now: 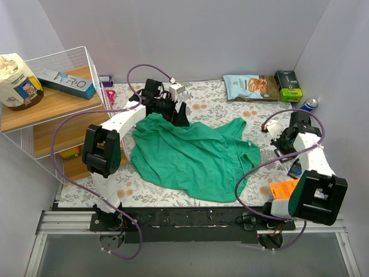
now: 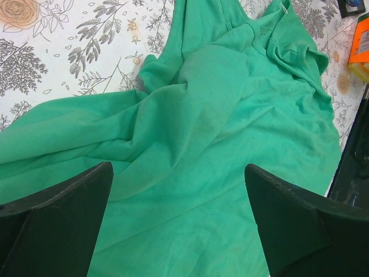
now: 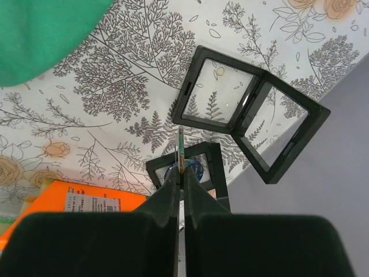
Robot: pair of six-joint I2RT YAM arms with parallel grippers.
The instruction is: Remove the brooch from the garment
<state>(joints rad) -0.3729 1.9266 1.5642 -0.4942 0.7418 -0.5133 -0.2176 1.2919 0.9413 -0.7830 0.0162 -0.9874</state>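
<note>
The green garment point(image 1: 196, 156) lies crumpled on the floral mat, and it fills the left wrist view point(image 2: 230, 115). My left gripper point(image 1: 179, 115) hovers open and empty over its far left part, with its jaws wide apart over the cloth point(image 2: 179, 170). My right gripper point(image 3: 181, 172) is off the cloth at the table's right side point(image 1: 281, 140). It is shut on the brooch point(image 3: 181, 147), a thin small piece seen edge-on, greenish and brown. It holds the brooch above a small black case point(image 3: 210, 167). A corner of the garment point(image 3: 40, 34) shows at the top left.
An open hinged black frame case point(image 3: 248, 109) lies beyond the small case. An orange box point(image 1: 283, 188) sits near the right arm. A snack bag point(image 1: 251, 86), green box point(image 1: 287, 85) and can point(image 1: 309, 104) stand at the back right. A wire shelf rack point(image 1: 52, 98) stands at the left.
</note>
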